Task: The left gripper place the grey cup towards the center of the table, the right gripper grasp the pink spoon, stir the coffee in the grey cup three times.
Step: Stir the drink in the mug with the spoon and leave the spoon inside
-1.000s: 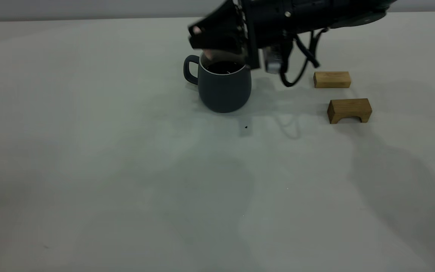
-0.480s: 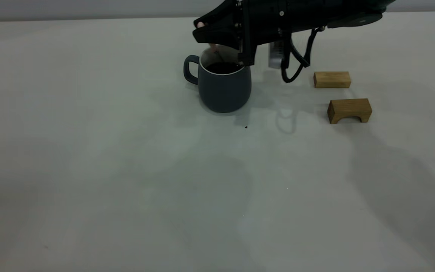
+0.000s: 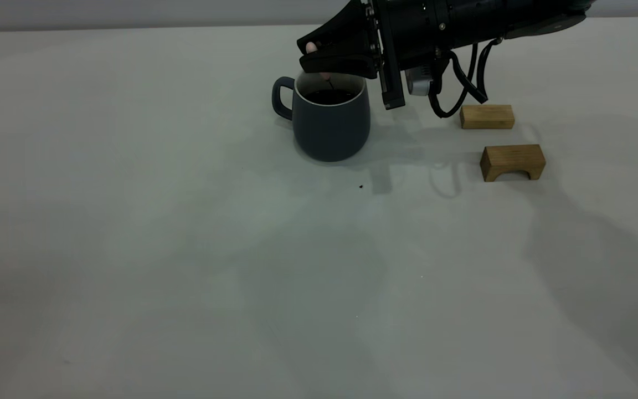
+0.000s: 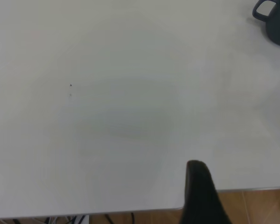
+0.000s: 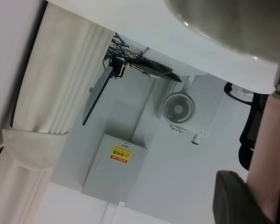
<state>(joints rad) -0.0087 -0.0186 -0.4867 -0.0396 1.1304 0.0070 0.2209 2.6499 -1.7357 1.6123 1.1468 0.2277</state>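
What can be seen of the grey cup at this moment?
The grey cup is a dark slate-grey, rounded mug, wider toward its base, with a thin pale rim and pale inside. It stands upright on the table, its loop handle turned to the exterior view's left. Dark coffee fills it partway. The right tool hangs just above the rim, holding the pink spoon, whose thin metal neck dips into the coffee. Nothing else touches the cup.
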